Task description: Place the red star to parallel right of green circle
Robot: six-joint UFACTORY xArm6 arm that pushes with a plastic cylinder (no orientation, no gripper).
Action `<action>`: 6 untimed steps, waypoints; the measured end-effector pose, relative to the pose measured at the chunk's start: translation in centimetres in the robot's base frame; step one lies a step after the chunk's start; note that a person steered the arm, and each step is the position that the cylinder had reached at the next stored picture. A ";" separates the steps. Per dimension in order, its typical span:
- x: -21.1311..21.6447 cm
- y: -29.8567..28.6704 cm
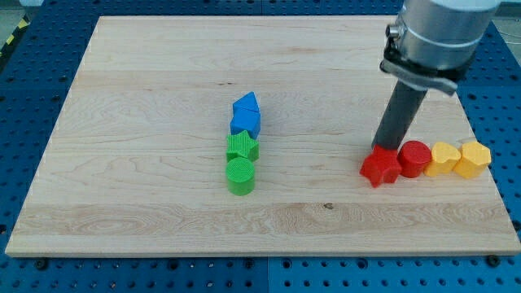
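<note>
The red star (380, 168) lies near the worktop's (146, 81) right edge, a little below mid-height. My tip (383, 149) touches its upper edge; the arm ends in a bare rod, with no hand to open or close. Just right of the star a red cylinder (414, 158) touches it, then a yellow block (443, 158) and a yellow hexagon (473, 158) run to the right edge. The green circle (240, 175) sits left of centre, well apart, with bare wood between. Above it stack a green block (242, 146) and two blue blocks (246, 115).
</note>
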State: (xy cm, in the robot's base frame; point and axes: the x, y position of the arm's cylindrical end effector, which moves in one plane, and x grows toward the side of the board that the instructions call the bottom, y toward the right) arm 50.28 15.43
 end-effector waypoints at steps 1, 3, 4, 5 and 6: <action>2.6 -1.9; 3.7 -6.9; 8.6 -7.0; 11.5 -5.0; 11.3 -0.5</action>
